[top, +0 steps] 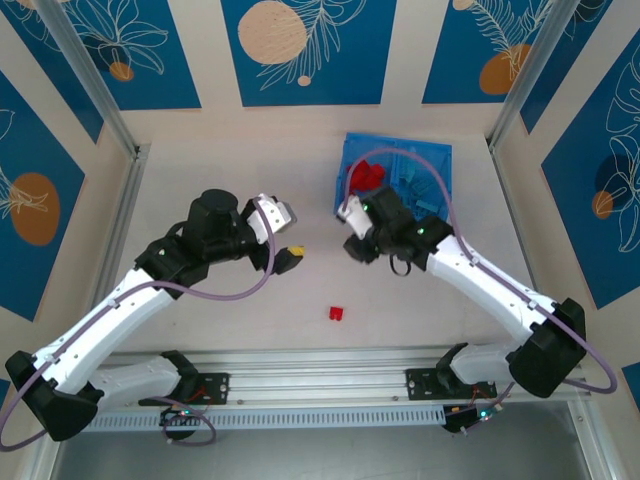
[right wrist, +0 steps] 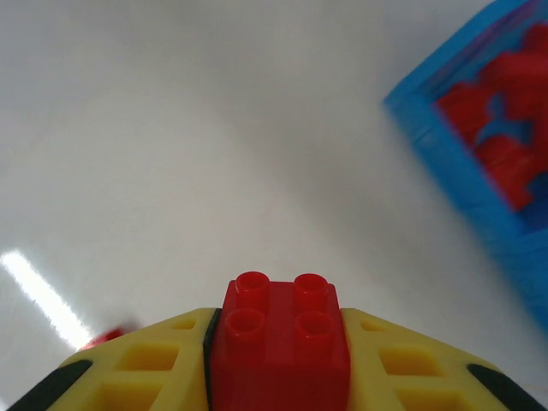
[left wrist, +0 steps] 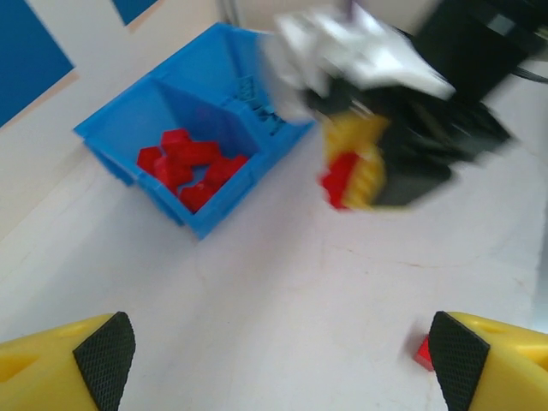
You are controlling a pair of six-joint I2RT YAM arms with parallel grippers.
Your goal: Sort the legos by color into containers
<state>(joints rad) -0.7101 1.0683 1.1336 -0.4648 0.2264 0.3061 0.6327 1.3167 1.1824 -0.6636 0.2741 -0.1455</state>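
Overhead view: the right end effector (top: 356,248) hangs above the surface (top: 262,335), just in front of the near edge of the blue tray (top: 343,150). In its wrist view, its yellow fingers (right wrist: 402,377) are pinching a red brick (right wrist: 278,342) from both sides, studs upward. The left end effector (top: 293,257) faces it across a small gap. In the left wrist view, that end effector's fingers (left wrist: 107,360) are spread wide, with nothing between them. A loose red brick (top: 336,313) lies on the surface nearer the arm bases, well apart from the tray; the left wrist view shows it just beside the right-hand fingertip. The tray's left compartment holds a heap of red bricks (top: 365,178). The right compartment holds light-blue bricks (top: 415,187).
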